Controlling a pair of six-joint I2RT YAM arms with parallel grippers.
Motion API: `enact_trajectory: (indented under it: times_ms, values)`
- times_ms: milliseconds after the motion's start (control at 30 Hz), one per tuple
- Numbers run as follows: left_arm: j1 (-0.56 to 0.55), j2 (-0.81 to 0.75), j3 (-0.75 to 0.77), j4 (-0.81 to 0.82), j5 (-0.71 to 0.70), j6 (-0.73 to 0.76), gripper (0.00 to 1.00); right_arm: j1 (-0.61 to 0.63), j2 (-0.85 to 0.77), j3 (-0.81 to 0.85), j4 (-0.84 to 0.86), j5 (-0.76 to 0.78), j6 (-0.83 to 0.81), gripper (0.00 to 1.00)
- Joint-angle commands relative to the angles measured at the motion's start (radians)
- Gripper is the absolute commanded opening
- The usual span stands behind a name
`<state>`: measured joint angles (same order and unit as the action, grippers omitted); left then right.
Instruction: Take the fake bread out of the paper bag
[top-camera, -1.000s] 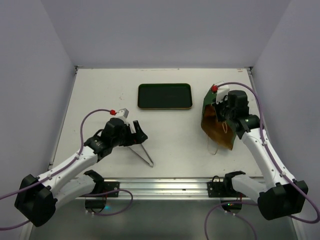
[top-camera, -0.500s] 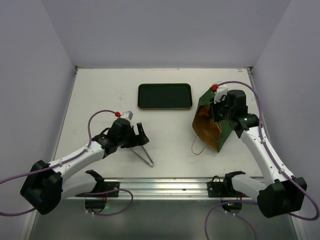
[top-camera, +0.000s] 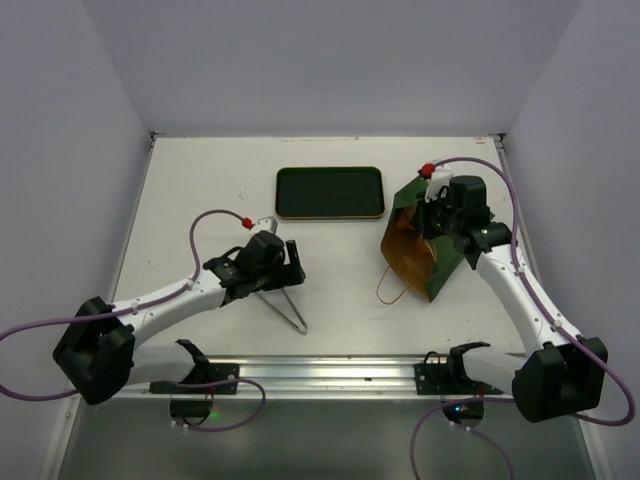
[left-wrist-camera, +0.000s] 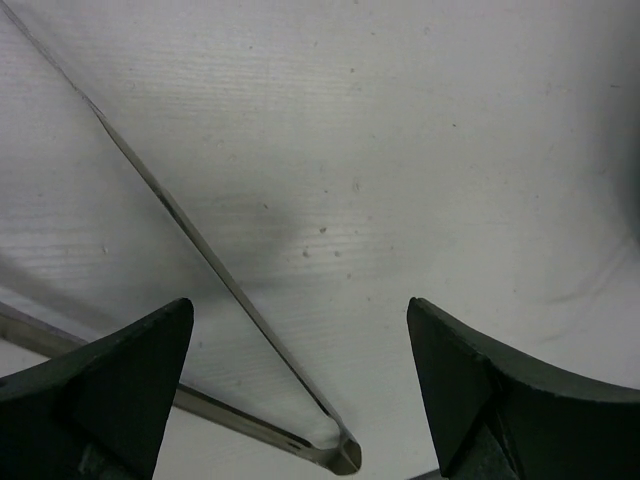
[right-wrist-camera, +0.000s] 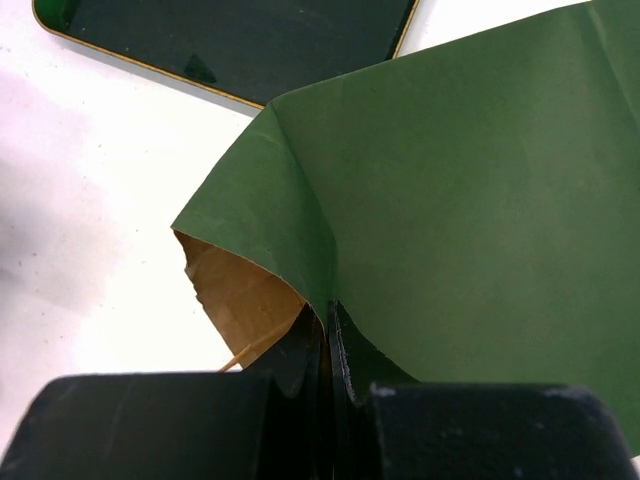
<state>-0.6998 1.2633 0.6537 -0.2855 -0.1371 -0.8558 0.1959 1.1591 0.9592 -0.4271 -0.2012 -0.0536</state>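
Observation:
The paper bag (top-camera: 415, 250), dark green outside and brown inside, lies tipped at the right with its mouth facing left and a twine handle on the table. My right gripper (top-camera: 436, 222) is shut on the bag's upper edge; in the right wrist view the jaws pinch the green paper (right-wrist-camera: 440, 190) at the rim (right-wrist-camera: 330, 335). No fake bread shows in any view. My left gripper (top-camera: 285, 268) is open, low over the table, straddling the bend of the metal tongs (left-wrist-camera: 335, 455). The tongs (top-camera: 285, 305) lie flat in a V.
A flat dark green tray (top-camera: 330, 192) lies at the back centre, and its corner shows in the right wrist view (right-wrist-camera: 230, 40). Grey walls close in the table on three sides. A metal rail (top-camera: 320, 370) runs along the near edge.
My right gripper has pulled the bag left and tipped it further, its mouth opening leftward. My left gripper has moved down over the tongs.

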Motion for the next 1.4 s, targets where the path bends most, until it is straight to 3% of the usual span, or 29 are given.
enact_trajectory:
  times_ms: [0, 267, 500, 633, 967, 1200, 1367]
  values:
    - [-0.036, -0.074, 0.089, -0.143, -0.140, -0.092, 0.93, 0.002, -0.009, 0.032, 0.083, -0.003, 0.026, 0.00]
    - [-0.108, -0.119, 0.034, -0.348, -0.153, -0.478, 0.96, 0.000, -0.042, 0.003, 0.099, 0.003, 0.031, 0.00]
    - [-0.199, 0.050, 0.090, -0.440, -0.212, -0.702, 0.91, 0.000, -0.053, -0.004, 0.097, 0.000, 0.037, 0.00]
    - [-0.201, 0.195, 0.145, -0.443, -0.226, -0.730, 0.91, -0.001, -0.065, -0.016, 0.099, 0.005, 0.037, 0.00]
    - [-0.184, 0.310, 0.192, -0.434, -0.280, -0.802, 0.89, 0.000, -0.088, -0.031, 0.100, 0.009, 0.034, 0.00]
    - [-0.176, 0.346, 0.175, -0.449, -0.285, -0.923, 0.82, -0.001, -0.096, -0.040, 0.108, 0.009, 0.034, 0.00]
    - [-0.171, 0.392, 0.201, -0.472, -0.279, -0.927, 0.73, -0.003, -0.105, -0.045, 0.111, 0.006, 0.035, 0.00]
